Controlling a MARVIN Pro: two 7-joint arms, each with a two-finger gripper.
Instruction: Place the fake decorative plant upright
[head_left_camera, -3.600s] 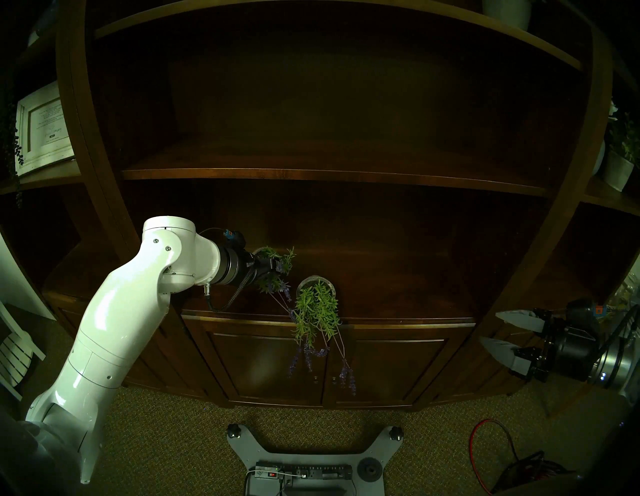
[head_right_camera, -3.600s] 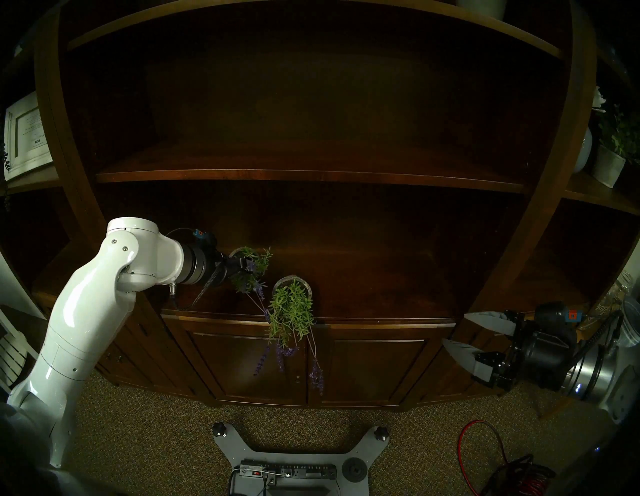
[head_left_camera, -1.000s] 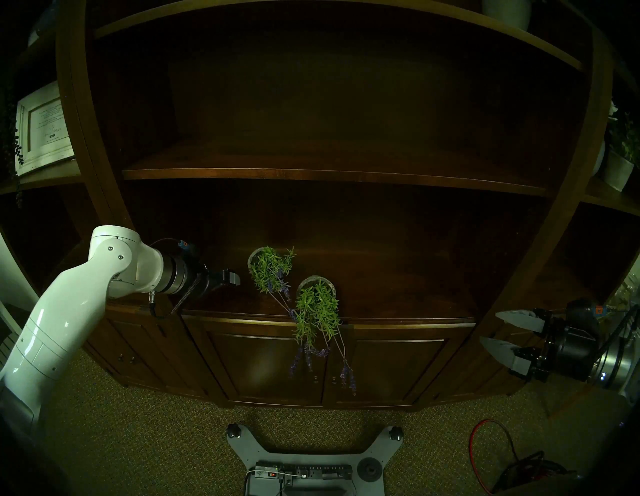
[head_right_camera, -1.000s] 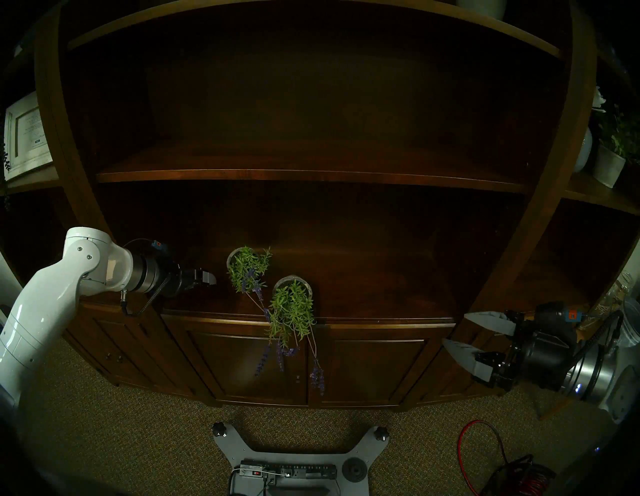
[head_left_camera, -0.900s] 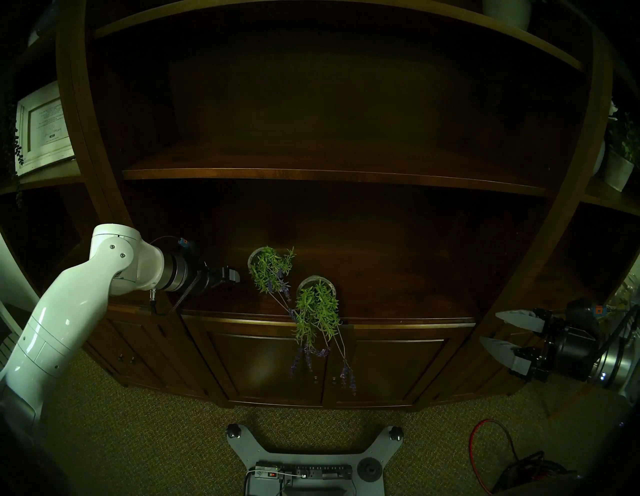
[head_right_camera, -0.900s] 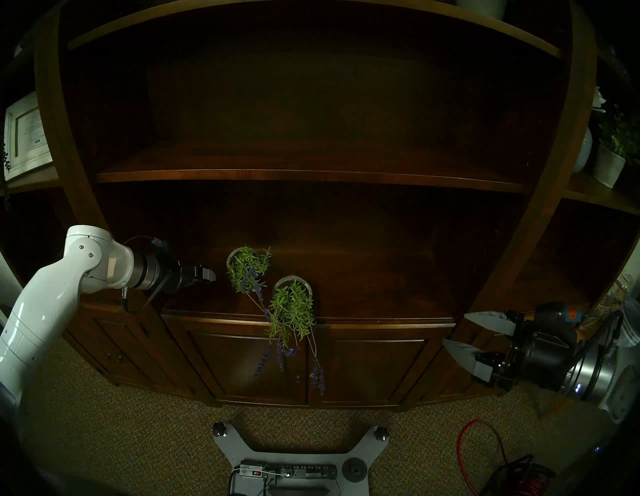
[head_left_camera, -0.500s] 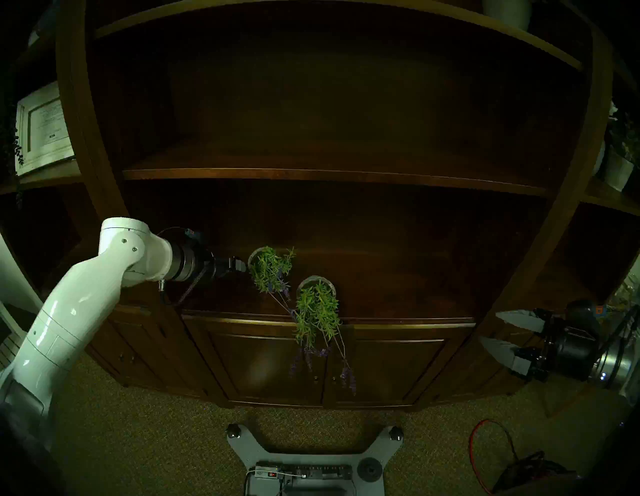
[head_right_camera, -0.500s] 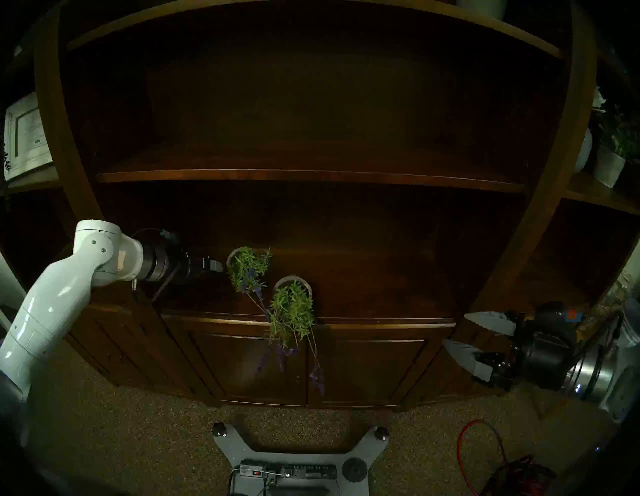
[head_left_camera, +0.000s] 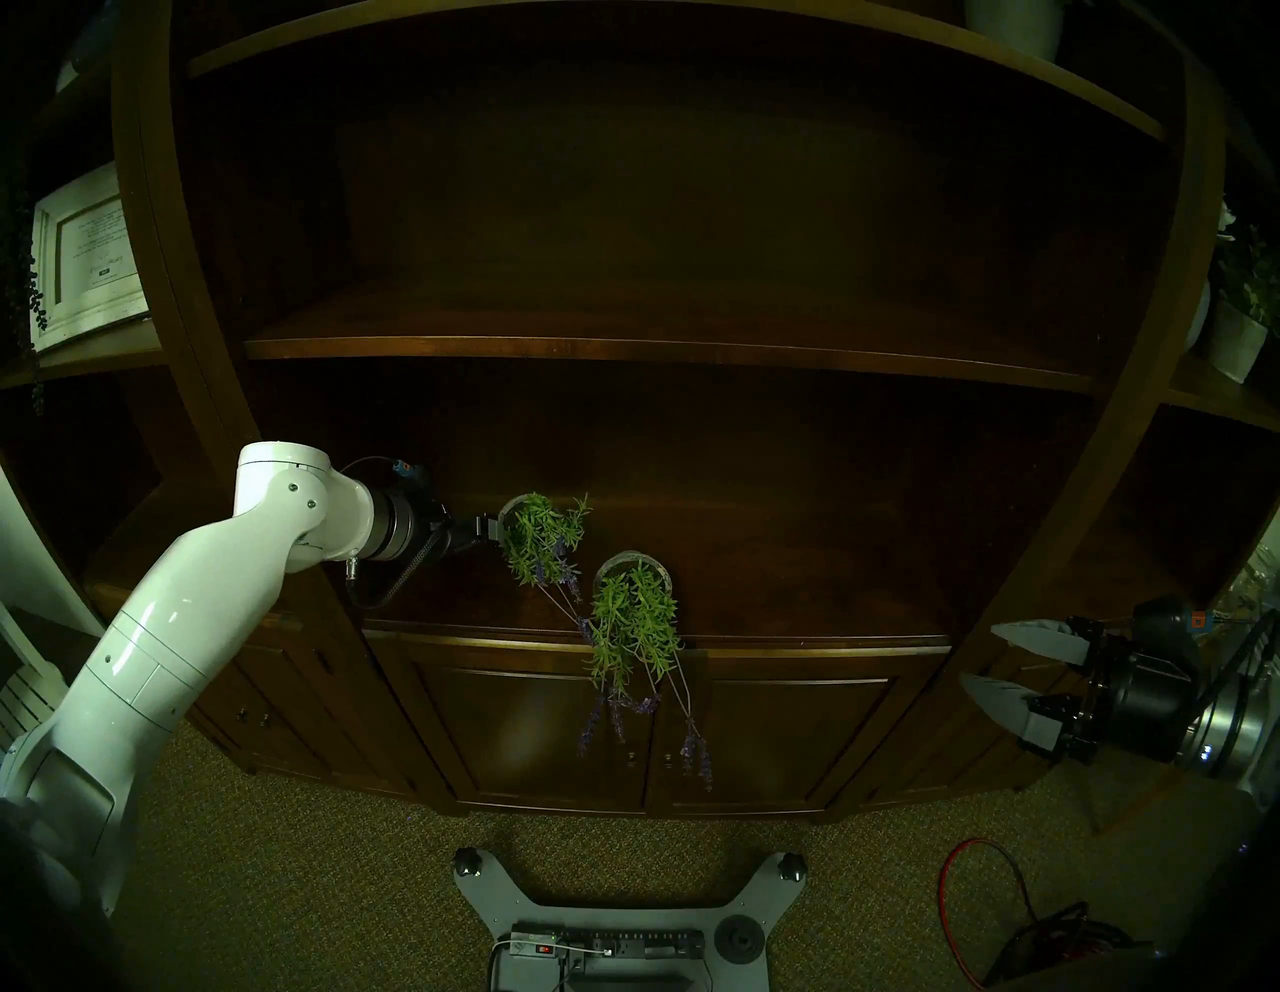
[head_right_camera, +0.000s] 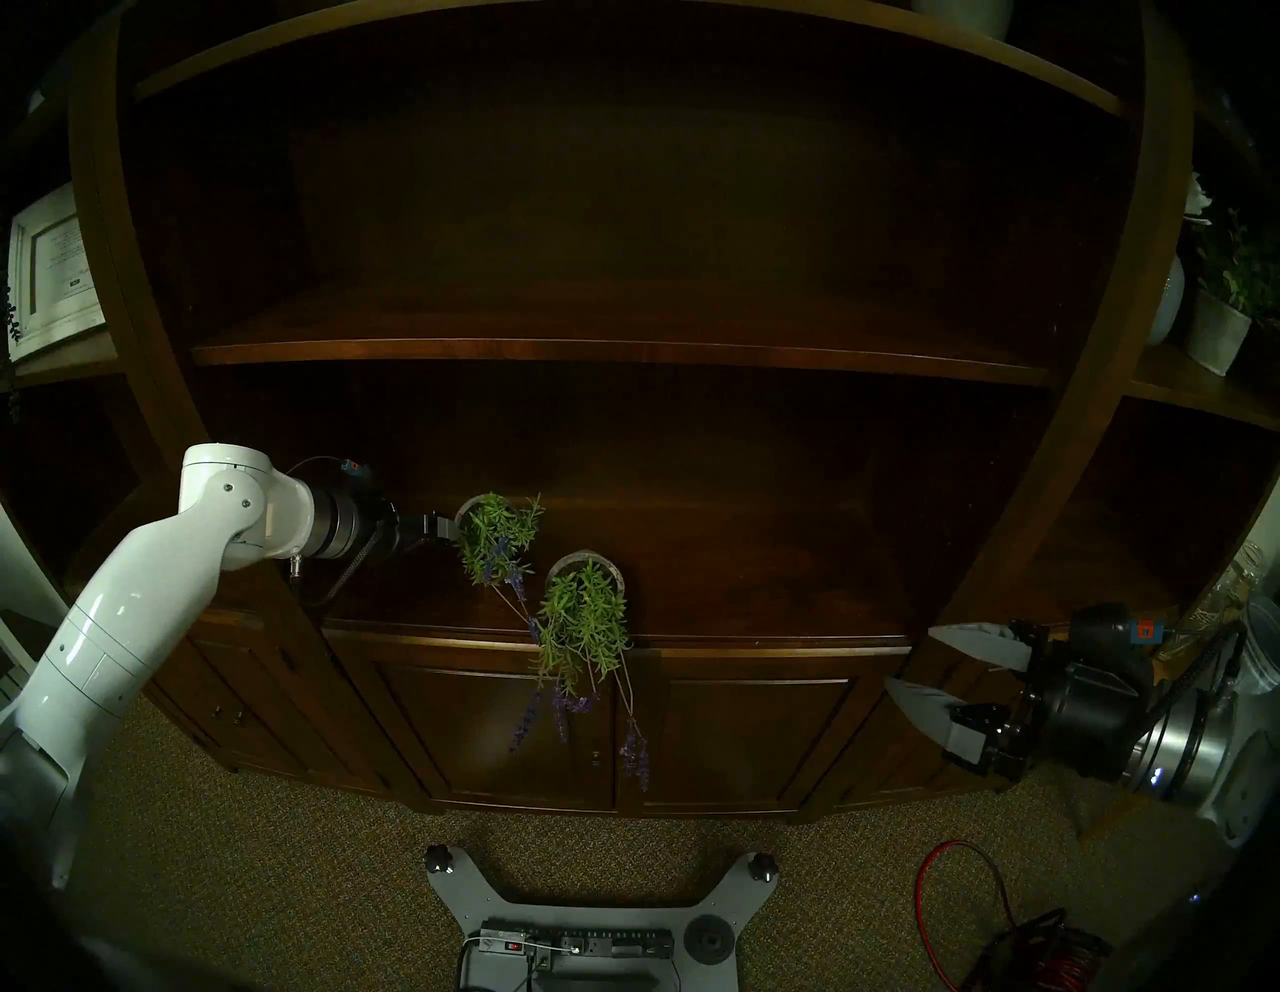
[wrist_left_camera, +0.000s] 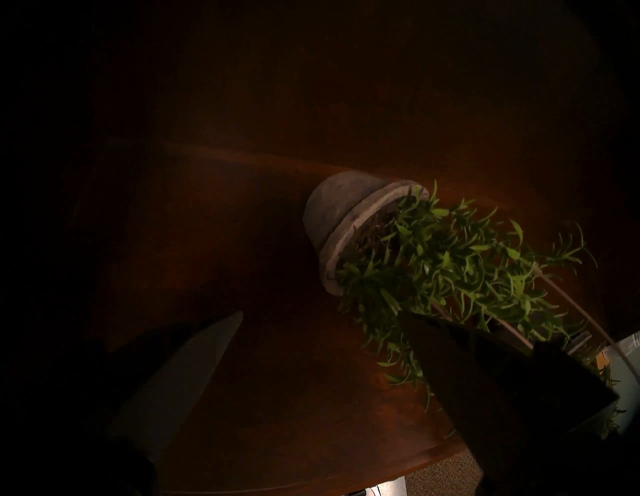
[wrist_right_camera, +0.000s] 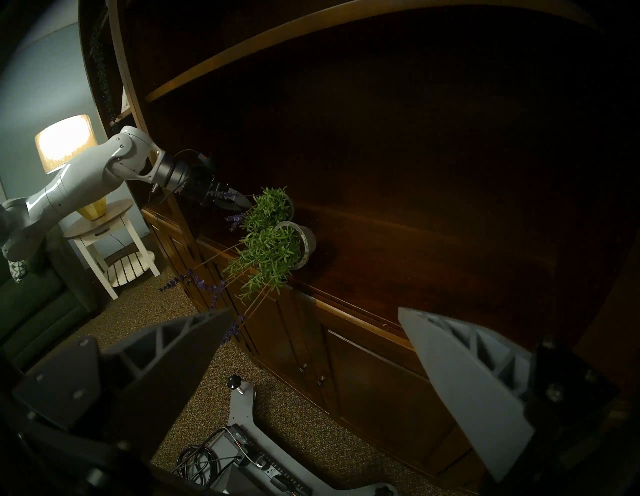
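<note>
Two fake plants in grey pots lie on their sides on the dark wooden cabinet top (head_left_camera: 796, 609), green sprigs and purple flower stems pointing toward me. The rear left plant (head_left_camera: 544, 537) (head_right_camera: 495, 537) (wrist_left_camera: 450, 263) has its pot (wrist_left_camera: 332, 214) pointing back. The front plant (head_left_camera: 634, 616) (head_right_camera: 585, 616) (wrist_right_camera: 273, 249) hangs over the front edge. My left gripper (head_left_camera: 488, 530) (head_right_camera: 443, 526) (wrist_left_camera: 318, 313) is open just left of the rear pot's rim, one finger (wrist_left_camera: 450, 363) against the foliage. My right gripper (head_left_camera: 978, 655) (head_right_camera: 909, 657) (wrist_right_camera: 313, 310) hangs open far right, holding nothing.
A shelf board (head_left_camera: 623, 346) runs above the cabinet top, limiting headroom. A framed picture (head_left_camera: 86, 256) sits in the left bay and a white potted plant (head_left_camera: 1236, 339) in the right bay. My base (head_left_camera: 609, 921) and a red cable (head_left_camera: 970, 887) are on the carpet.
Over the last second my left gripper moved a little right, close by the rear plant's pot rim, still open. Neither plant nor the right arm moved.
</note>
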